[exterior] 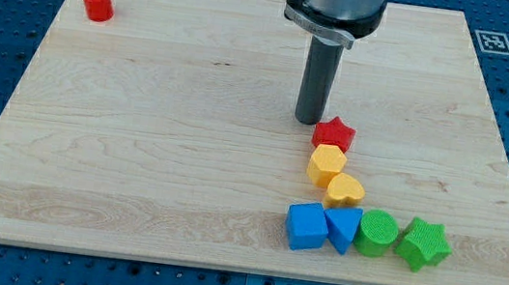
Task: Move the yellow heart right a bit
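Note:
The yellow heart [346, 190] lies at the view's lower right, between a yellow hexagon [326, 162] above-left of it and a blue triangle [342, 228] below it. A red star [334, 133] sits just above the hexagon. My tip [310, 120] rests on the board just left of and slightly above the red star, about 70 px up and left of the yellow heart. The rod stands upright under the arm's grey flange.
A blue cube [306, 227], a green cylinder [378, 232] and a green star [423, 244] line the view's bottom beside the blue triangle. A red cylinder [97, 4] stands at the top left. The wooden board [137, 148] ends on a blue perforated table.

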